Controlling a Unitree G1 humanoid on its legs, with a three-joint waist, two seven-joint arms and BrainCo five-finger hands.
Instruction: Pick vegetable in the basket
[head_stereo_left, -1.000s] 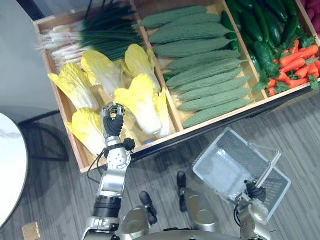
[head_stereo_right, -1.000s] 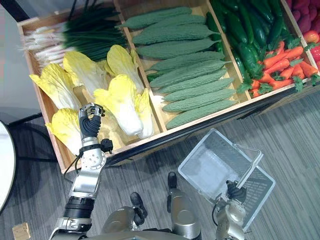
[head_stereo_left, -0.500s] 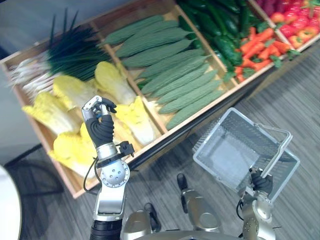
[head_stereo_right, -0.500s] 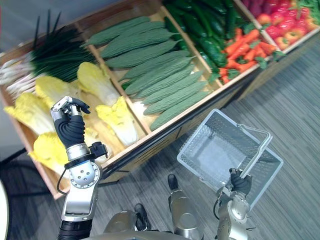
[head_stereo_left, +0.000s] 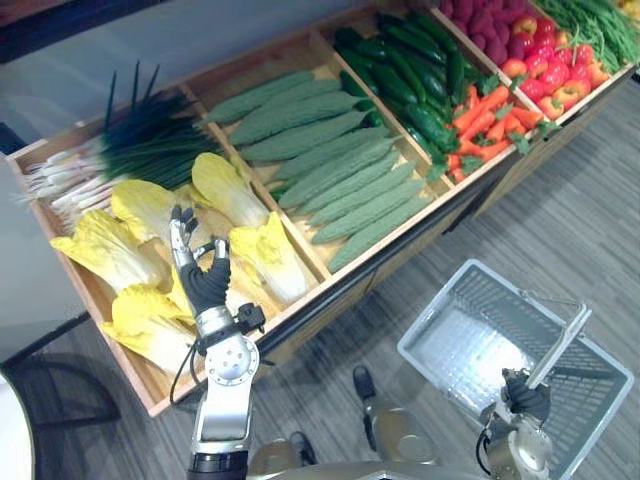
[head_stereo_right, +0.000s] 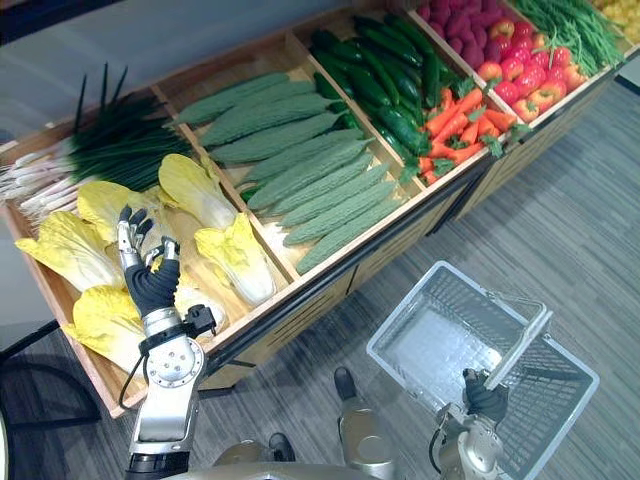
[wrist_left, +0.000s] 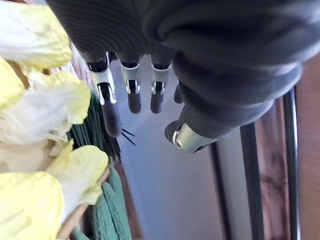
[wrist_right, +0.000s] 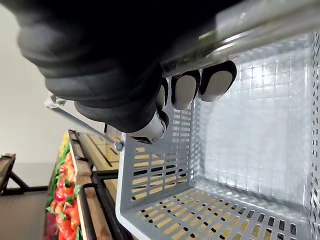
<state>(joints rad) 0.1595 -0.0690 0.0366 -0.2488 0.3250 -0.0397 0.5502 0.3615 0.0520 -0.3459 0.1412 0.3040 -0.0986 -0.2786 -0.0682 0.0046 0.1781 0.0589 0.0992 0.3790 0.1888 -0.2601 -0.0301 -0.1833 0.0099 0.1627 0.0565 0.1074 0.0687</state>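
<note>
Floor (head_stereo_left: 400, 305) between crate (head_stereo_left: 390, 240), basket (head_stereo_left: 435, 305) | left robot hand (head_stereo_left: 205, 282) spread above cabbages (head_stereo_left: 265, 255)

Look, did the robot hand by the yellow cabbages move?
Yes. The left robot hand opened: its curled fingers straightened, now reaching toward the back of the wooden crate, while it stays between the same yellow cabbages.

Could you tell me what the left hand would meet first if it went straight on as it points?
Likely the napa cabbage just past the fingers of the open left hand. If the hand rides above the cabbages, as its wrist view hints, the green onions behind them come first. Depth is unclear.
</note>
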